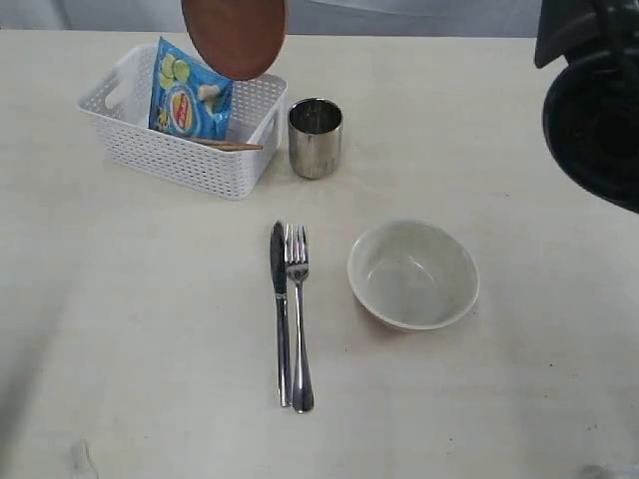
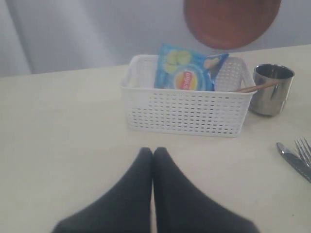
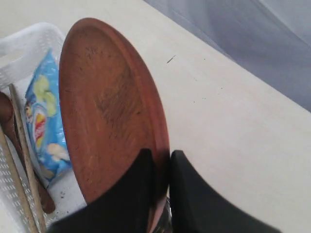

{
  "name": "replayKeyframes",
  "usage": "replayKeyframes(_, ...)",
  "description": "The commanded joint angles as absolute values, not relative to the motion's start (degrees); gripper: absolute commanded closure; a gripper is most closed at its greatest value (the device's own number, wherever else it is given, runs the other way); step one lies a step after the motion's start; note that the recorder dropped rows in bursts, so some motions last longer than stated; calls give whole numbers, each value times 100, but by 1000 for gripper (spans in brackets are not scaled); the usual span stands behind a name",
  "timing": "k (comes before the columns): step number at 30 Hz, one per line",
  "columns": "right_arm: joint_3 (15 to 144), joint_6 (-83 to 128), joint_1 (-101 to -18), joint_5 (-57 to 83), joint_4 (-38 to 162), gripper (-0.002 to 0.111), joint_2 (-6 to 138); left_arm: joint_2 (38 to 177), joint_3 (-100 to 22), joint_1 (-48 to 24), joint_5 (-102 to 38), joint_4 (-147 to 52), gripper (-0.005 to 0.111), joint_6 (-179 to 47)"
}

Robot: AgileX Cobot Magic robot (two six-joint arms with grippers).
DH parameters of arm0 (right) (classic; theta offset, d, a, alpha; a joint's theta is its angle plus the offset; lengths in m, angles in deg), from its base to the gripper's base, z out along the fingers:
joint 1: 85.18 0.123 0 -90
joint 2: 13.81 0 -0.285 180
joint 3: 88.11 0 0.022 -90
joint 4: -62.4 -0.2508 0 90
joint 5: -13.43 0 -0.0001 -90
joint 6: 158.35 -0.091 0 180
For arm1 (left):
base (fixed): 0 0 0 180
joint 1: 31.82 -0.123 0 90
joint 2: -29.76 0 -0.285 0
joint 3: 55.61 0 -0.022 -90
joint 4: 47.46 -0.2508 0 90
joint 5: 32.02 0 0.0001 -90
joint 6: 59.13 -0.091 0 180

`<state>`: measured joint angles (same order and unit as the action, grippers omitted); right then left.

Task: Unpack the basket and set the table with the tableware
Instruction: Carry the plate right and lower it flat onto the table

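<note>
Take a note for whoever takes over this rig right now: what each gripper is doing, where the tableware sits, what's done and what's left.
Right gripper: jaws shut on the rim of the brown plate, held on edge in the air above the basket.
Left gripper: shut, empty, pointing at the basket.
Done: on the table, knife and fork lie side by side with the bowl next to them. The cup stands beside the basket.
Left: set the plate down, then take out the wooden spoon and chopsticks. The chip bag is in the basket too.
</note>
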<state>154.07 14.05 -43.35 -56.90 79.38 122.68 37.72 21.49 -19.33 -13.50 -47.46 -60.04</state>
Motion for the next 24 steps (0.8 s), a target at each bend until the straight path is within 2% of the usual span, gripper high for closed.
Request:
replayKeyframes(1, 15367, 1414, -4345, -5653, 7959, 109, 11981, 3754, 2161, -1946, -1373, -4746, 107, -5990)
replayKeyframes(6, 14450, 1290, -4548, -5653, 7943, 109, 11372, 3754, 2161, -1946, -1373, -4746, 107, -5990)
replayKeyframes(8, 13734, 1140, -4645, -5586, 7943, 109, 10932, 3754, 2161, -1946, -1373, -4746, 107, -5990)
replayKeyframes(13, 11661, 719, -5071, -4382, 7943, 109, 9701, 3754, 2161, -1946, -1373, -4746, 107, -5990)
replayKeyframes(18, 9899, 535, -6102, -3635, 7529, 109, 8695, 3754, 2161, -1946, -1373, -4746, 107, -5990)
replayKeyframes(24, 9132, 2165, -7568, -3632, 5066, 109, 8725, 3754, 2161, -1946, -1373, -4746, 107, -5990)
